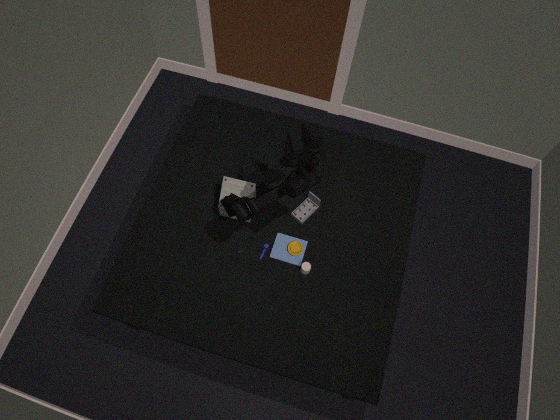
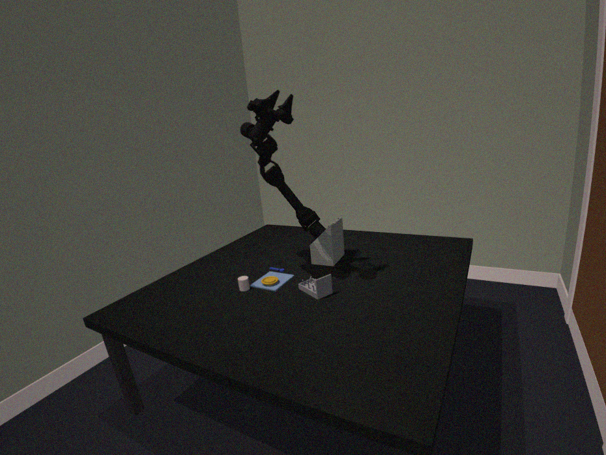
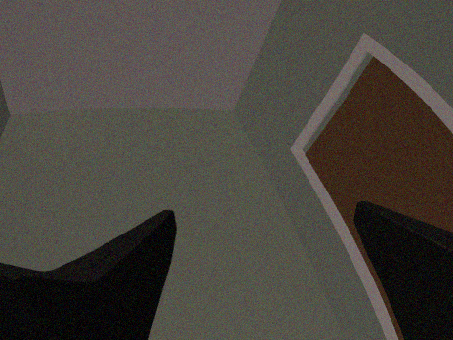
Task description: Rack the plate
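Plate (image 2: pixel 270 280) lies flat on blue mat (image 2: pixel 281 284), beside dish rack (image 2: pixel 316 285); gripper (image 2: pixel 279 103) raised high, jaws apart, holding nothing.

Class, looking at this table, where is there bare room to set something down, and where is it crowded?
Bare: the table between the rack and the near and right edges. Crowded: the cluster of cup, mat with plate, spoon, rack and arm base.

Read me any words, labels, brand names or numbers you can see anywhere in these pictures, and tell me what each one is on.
None can be read.
The plate, the blue mat, the white cup, the dish rack and the arm's grey base show no lettering.
The open gripper carries no visible marking.
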`<state>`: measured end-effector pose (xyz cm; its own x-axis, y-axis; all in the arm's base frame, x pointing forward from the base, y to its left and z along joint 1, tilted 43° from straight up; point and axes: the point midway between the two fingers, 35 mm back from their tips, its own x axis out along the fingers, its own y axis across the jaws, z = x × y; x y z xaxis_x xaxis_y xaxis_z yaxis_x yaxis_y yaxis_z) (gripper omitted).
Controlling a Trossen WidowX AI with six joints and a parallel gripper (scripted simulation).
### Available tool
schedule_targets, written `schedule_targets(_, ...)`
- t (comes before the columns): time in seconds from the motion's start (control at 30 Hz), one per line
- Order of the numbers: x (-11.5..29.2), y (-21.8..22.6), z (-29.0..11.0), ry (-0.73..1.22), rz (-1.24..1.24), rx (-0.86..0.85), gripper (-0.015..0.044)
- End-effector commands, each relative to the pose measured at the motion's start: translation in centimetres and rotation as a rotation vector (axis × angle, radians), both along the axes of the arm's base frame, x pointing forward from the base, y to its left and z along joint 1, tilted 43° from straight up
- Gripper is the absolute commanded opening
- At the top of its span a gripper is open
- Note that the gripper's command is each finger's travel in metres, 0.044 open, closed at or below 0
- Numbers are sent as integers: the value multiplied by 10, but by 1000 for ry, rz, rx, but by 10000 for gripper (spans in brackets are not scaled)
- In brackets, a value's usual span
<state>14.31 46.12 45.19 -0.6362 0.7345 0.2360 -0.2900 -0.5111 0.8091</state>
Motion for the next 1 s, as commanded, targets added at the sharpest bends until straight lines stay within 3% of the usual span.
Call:
schedule_targets(0.0,1,0,0,2,-4,0,400)
schedule_targets(0.47,76,10,-26,108,-320,-39,400)
schedule_targets(0.97,162,-1,-79,147,-702,-161,400)
